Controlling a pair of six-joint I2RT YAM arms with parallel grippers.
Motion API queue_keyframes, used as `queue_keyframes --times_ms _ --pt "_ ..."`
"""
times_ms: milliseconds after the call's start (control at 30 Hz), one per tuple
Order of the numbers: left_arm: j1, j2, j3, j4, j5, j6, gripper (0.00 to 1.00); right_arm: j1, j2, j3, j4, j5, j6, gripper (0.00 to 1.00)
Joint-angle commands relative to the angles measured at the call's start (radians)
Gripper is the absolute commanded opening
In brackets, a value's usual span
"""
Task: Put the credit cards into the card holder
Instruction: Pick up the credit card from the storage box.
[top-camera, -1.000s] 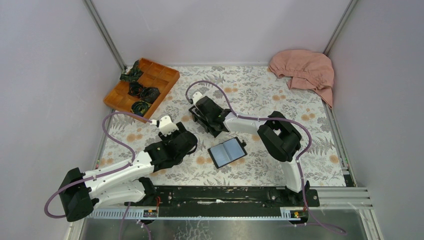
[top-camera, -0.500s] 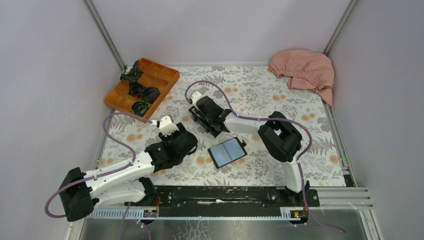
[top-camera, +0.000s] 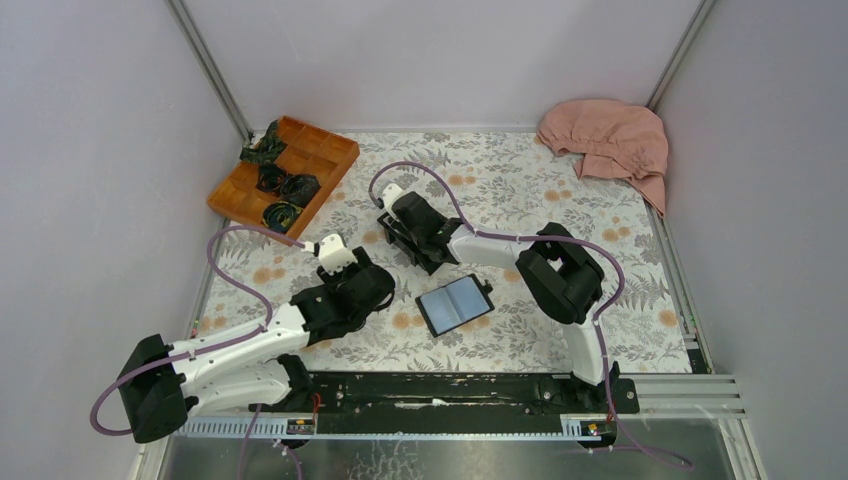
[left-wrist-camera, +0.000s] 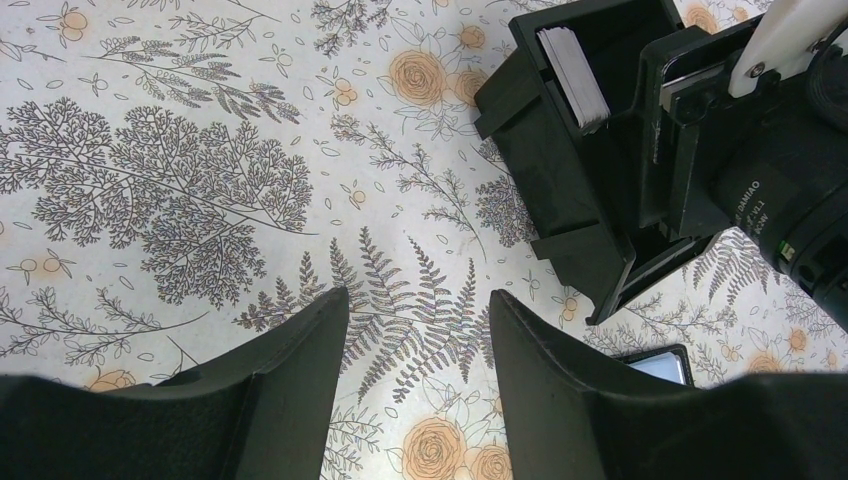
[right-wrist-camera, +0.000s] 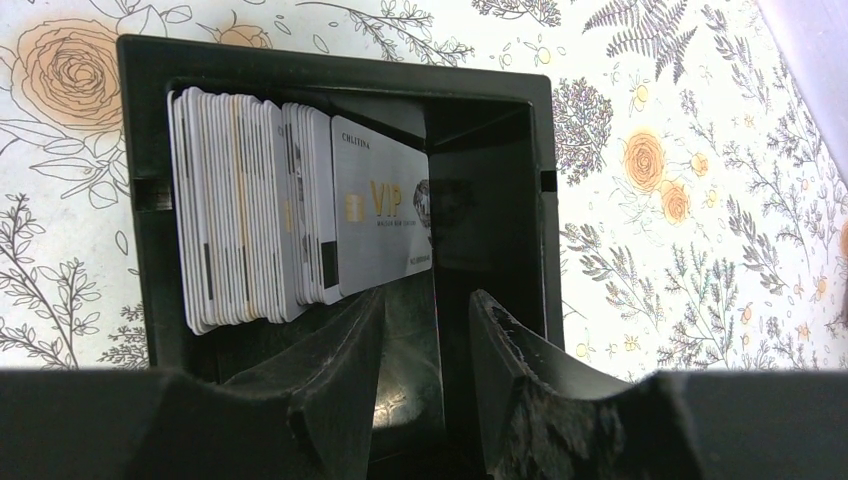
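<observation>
Fig.: my right gripper (right-wrist-camera: 425, 310) hovering part-open, empty, over black box (right-wrist-camera: 330, 60) beside upright credit cards (right-wrist-camera: 250, 210). Cards likely thin, stiff, slick, so I am aiming for outermost card's free edge. Card holder (top-camera: 455, 306) lying open nearby. Left gripper (left-wrist-camera: 418, 312) hanging open, empty.

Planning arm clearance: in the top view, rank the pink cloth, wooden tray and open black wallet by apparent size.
1. Orange-brown wooden compartment tray and crumpled pink cloth: look about alike, unranked.
2. Open black bifold card holder: clearly smallest.

Orange compartment tray (top-camera: 338, 151) back left, pink cloth (top-camera: 606, 138) back right, floral tablecloth (top-camera: 500, 180)
</observation>
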Motion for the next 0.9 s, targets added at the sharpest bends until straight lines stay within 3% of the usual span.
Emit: queue_keyframes --times_ms 0,233,633,867 --pt "0.005 -0.005 -0.010 0.040 -0.021 -0.011 0.62 -0.004 -0.027 0.044 0.005 -0.034 -0.008 0.45" --pt "0.005 -0.009 -0.016 0.040 -0.030 -0.008 0.62 -0.004 -0.082 0.049 -0.029 -0.093 0.039 0.48" --pt "0.006 -0.014 -0.017 0.039 -0.031 -0.003 0.62 -0.016 -0.156 0.136 -0.163 -0.046 0.149 0.60" --pt "0.008 -0.013 -0.016 0.037 -0.032 -0.005 0.62 -0.118 -0.085 0.278 -0.270 -0.302 0.352 0.63"
